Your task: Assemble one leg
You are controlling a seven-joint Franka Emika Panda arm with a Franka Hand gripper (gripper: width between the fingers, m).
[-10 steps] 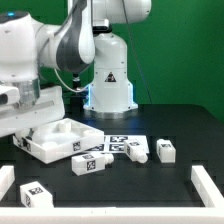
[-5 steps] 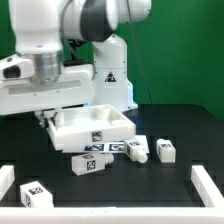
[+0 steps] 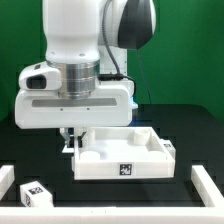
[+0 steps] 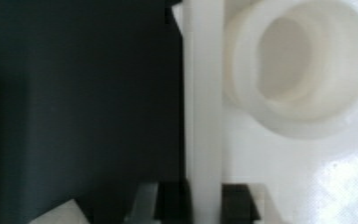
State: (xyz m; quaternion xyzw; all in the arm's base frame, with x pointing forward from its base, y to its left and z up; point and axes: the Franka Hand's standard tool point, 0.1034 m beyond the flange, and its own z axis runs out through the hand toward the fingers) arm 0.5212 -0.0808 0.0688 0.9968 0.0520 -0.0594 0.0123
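Down on the black table (image 3: 110,198), the leg (image 3: 35,193) lies lower than my claw (image 3: 72,140) and off toward the exterior view's left of it, nearer the camera. It is well apart from my fingers and from what they hold. It lies flat, with its long axis running slantwise toward the camera and to the exterior view's right. The black-and-white tag on its face is turned up toward the camera.

My claw (image 4: 197,203) is clamped on the tray (image 3: 105,168). In the wrist view a thin white wall of the tray (image 4: 199,90) runs straight between my two dark fingers (image 4: 158,208), which press it from both sides. Just beside that wall is a round hole (image 4: 309,60) in the tray's white face. From outside, the tray hangs roughly level below my wrist and stretches toward the exterior view's right of my claw. A tag (image 3: 127,169) on its front wall faces the camera. I cannot tell whether its underside touches the table.

Past the leg, farther from my claw, a white bar (image 3: 5,180) stands at the table's edge. Another white bar (image 3: 208,185) stands beyond the tray's far end.
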